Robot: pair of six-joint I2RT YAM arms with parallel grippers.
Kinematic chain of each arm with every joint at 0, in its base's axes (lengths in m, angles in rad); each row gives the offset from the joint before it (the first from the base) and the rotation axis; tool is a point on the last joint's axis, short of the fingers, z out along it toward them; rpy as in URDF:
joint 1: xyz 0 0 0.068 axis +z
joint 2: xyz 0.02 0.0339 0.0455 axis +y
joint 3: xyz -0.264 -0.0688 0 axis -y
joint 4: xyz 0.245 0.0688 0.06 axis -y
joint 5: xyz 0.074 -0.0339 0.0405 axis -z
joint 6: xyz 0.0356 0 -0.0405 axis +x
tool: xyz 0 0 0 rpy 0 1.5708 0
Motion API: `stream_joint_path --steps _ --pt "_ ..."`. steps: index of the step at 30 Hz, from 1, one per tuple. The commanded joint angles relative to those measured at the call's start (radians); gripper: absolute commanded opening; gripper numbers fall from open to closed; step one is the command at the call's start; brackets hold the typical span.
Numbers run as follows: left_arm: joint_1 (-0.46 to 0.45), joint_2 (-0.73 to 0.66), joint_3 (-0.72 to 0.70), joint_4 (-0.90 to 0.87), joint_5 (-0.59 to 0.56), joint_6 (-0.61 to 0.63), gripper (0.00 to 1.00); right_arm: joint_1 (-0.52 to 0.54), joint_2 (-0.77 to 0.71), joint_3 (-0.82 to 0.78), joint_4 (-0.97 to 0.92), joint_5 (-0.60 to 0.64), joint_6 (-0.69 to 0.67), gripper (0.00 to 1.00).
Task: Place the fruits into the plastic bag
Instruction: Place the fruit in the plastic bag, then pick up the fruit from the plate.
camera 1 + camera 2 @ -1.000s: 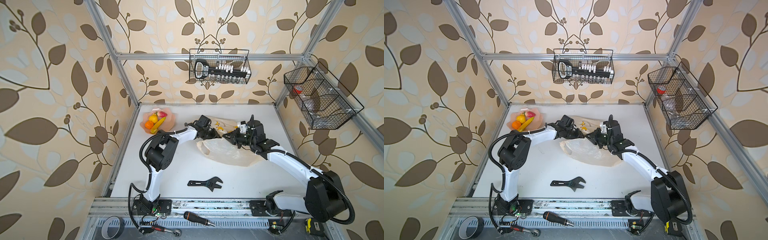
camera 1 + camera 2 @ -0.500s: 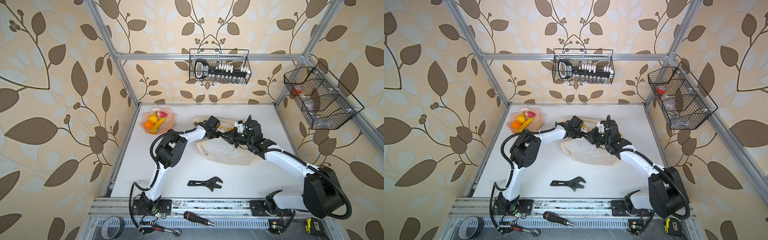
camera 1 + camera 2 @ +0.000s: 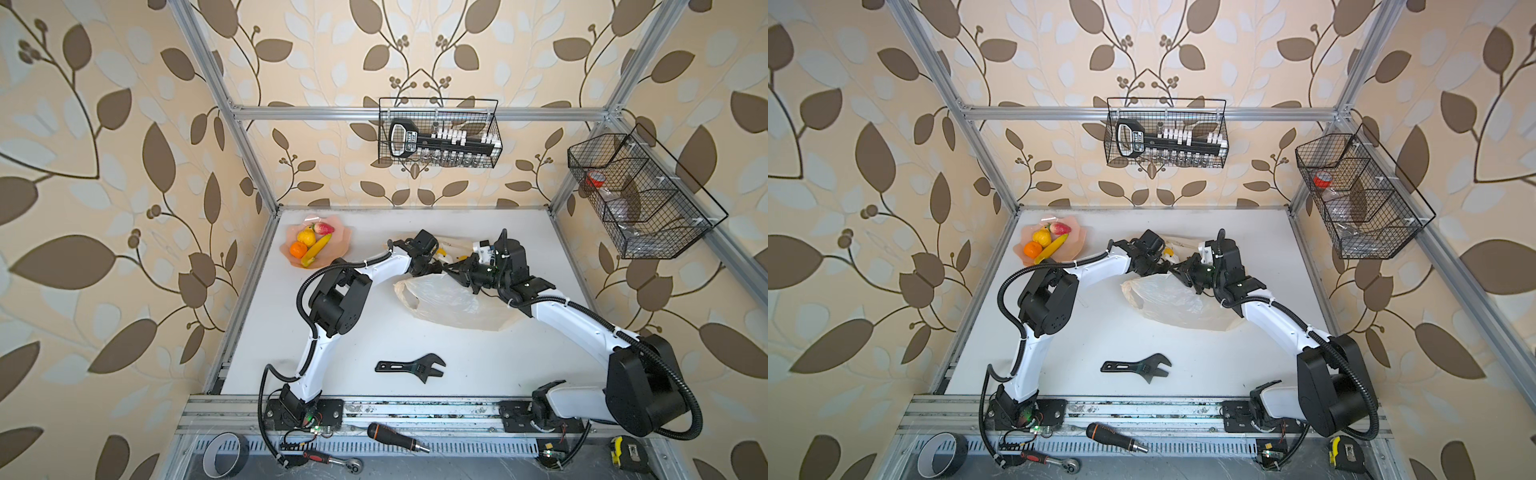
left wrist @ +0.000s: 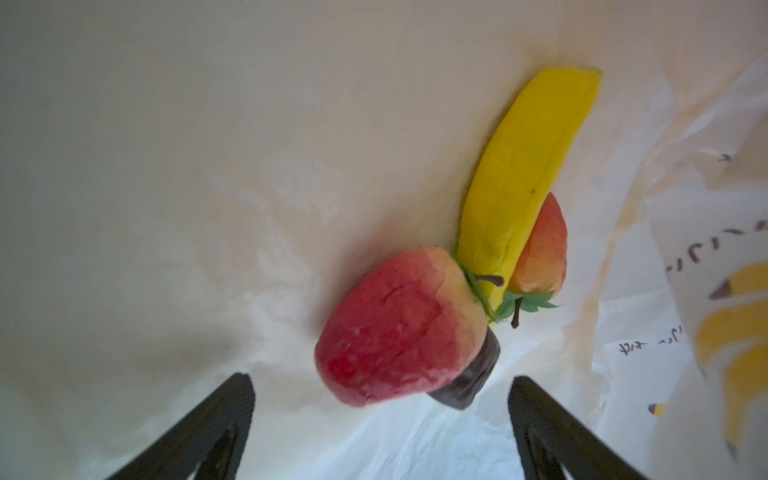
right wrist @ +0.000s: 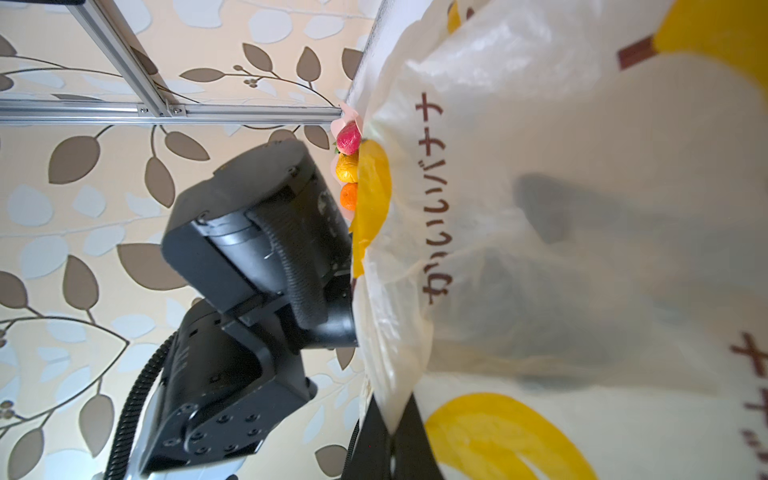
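Pushed deeper than a second ago, the left tool [image 3: 428, 268] sits in the mouth of the plastic bag [image 3: 449, 305] on the desk [image 3: 374, 328] in both top views. Left wrist: jaws spread, with the apple [image 4: 399, 328], banana [image 4: 523, 166] and strawberry [image 4: 540, 249] loose inside the bag. Right wrist: the right tool [image 5: 392, 440] pinches the bag's edge.

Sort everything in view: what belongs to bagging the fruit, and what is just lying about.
Job: plastic bag; apple, banana, strawberry inside it; lemon, tangerine, another banana, another strawberry on the dish.

Lying about: wrench, screwdriver, ratchet, tape roll, tape measure.
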Motion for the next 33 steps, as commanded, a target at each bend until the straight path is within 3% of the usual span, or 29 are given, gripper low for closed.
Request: stream_joint_path --steps 1,5,12,18,22,26,33 --pt "0.054 -0.146 0.006 -0.157 -0.081 0.147 0.97 -0.011 -0.026 0.014 -0.024 -0.009 -0.007 0.00" --pt "0.118 -0.240 -0.060 -0.194 -0.099 0.205 0.97 -0.023 -0.022 0.013 -0.028 -0.009 -0.011 0.00" --pt "0.214 -0.314 -0.024 -0.358 -0.113 0.353 0.97 -0.028 0.002 0.032 -0.025 -0.015 -0.015 0.00" --pt "0.385 -0.395 -0.024 -0.477 -0.284 0.438 0.97 -0.027 0.011 0.045 -0.029 -0.020 -0.019 0.00" --pt "0.502 -0.390 0.045 -0.537 -0.394 0.520 0.96 -0.027 0.019 0.049 -0.030 -0.021 -0.021 0.00" --pt "0.593 -0.366 0.102 -0.520 -0.453 0.570 0.89 -0.027 0.021 0.053 -0.032 -0.021 -0.022 0.00" --pt "0.656 -0.281 0.199 -0.516 -0.504 0.612 0.83 -0.027 0.014 0.054 -0.048 -0.018 -0.031 0.00"
